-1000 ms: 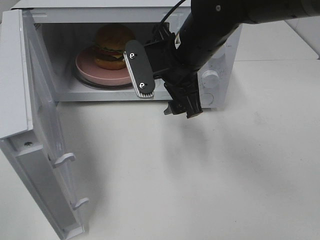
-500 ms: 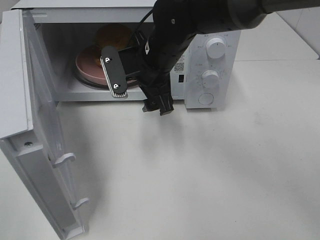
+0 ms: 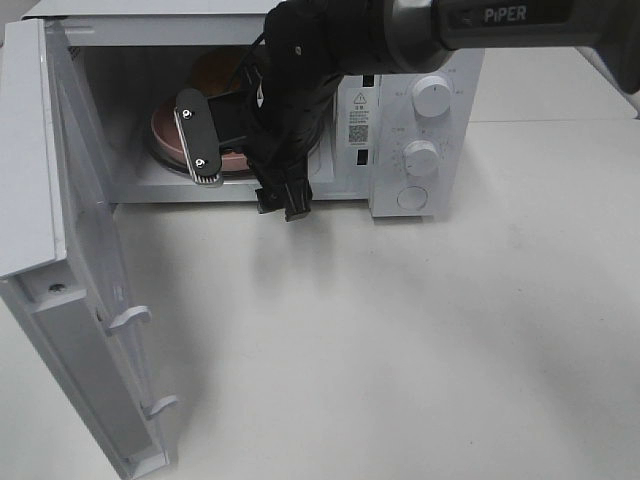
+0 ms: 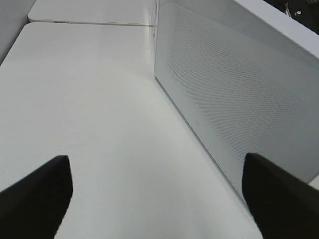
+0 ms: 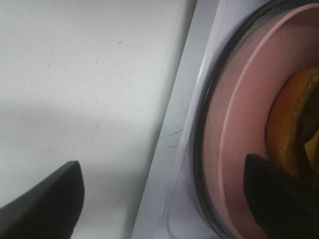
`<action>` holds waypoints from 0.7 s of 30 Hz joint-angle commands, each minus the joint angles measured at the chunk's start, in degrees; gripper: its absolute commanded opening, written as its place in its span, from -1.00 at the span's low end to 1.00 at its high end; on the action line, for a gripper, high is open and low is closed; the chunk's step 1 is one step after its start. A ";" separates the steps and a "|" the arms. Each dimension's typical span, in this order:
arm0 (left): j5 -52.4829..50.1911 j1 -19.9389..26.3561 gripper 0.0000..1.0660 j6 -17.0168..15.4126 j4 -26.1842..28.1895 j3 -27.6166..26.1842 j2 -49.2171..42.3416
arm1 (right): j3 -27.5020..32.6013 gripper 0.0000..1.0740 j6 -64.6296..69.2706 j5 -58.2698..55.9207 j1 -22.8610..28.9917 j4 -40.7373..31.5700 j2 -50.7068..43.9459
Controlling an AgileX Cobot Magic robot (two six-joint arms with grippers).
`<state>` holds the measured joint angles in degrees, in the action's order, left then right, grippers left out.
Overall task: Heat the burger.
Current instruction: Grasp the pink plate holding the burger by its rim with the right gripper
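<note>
Right wrist: gripper [image 5: 162,199] fingers [image 5: 42,199] wide, empty, at burger [image 5: 294,134] plate [image 5: 234,149]; L gripper [image 4: 154,194] wide, empty.

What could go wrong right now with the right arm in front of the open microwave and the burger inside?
1. The right gripper, jaws open, hangs at the microwave opening close to the pink plate; one fingertip is over the plate near the burger, so a sideways move could knock either.
2. The door stands wide open; closing it now would likely hit the arm.
</note>
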<state>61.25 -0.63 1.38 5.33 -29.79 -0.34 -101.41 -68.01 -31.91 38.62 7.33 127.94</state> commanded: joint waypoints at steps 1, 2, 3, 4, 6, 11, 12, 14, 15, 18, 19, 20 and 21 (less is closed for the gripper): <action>0.06 0.17 0.58 -0.17 0.00 0.11 -0.86 | -2.01 0.59 0.63 -0.86 0.29 0.17 1.49; 0.06 0.17 0.58 -0.17 0.00 0.11 -0.86 | -3.55 0.58 1.15 -1.03 0.29 0.11 2.46; 0.06 0.17 0.58 -0.17 0.00 0.11 -0.86 | -3.55 0.58 1.15 -1.03 0.29 0.11 2.46; 0.06 0.17 0.58 -0.17 -0.06 0.11 -0.86 | -4.41 0.58 1.55 -1.20 0.29 0.11 2.98; 0.06 0.17 0.58 -0.17 -0.06 0.11 -0.86 | -6.42 0.58 1.89 -1.72 0.29 0.11 3.95; 0.06 0.17 0.58 -0.17 -0.17 0.11 -0.86 | -10.60 0.58 2.64 -2.29 0.29 -0.63 6.47; 0.06 0.17 0.58 -0.17 -0.17 0.11 -0.86 | -11.29 0.58 2.64 -2.29 0.29 -0.80 6.93; 0.06 0.17 0.58 -0.17 -0.17 0.11 -0.86 | -12.72 0.57 2.86 -2.35 0.06 -0.80 7.79; 0.06 0.17 0.58 -0.17 -0.17 0.11 -0.86 | -13.87 0.57 3.27 -2.35 0.06 -0.86 8.82; 0.06 0.17 0.58 -0.17 -0.17 0.11 -0.86 | -15.36 0.56 3.32 -2.41 0.06 -0.92 10.08; 0.06 0.17 0.58 -0.17 -0.17 0.11 -0.86 | -15.36 0.56 3.32 -2.41 0.06 -0.92 10.08; 0.06 0.17 0.58 -0.17 -0.23 0.11 -0.86 | -16.33 0.56 3.44 -2.41 0.06 -1.15 10.89; 0.06 0.17 0.58 -0.17 -0.23 0.11 -0.86 | -16.62 0.56 3.44 -2.35 0.06 -1.20 11.17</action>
<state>61.25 -0.63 1.38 5.21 -29.79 -0.34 -116.77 -65.43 -33.92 38.62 6.70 138.31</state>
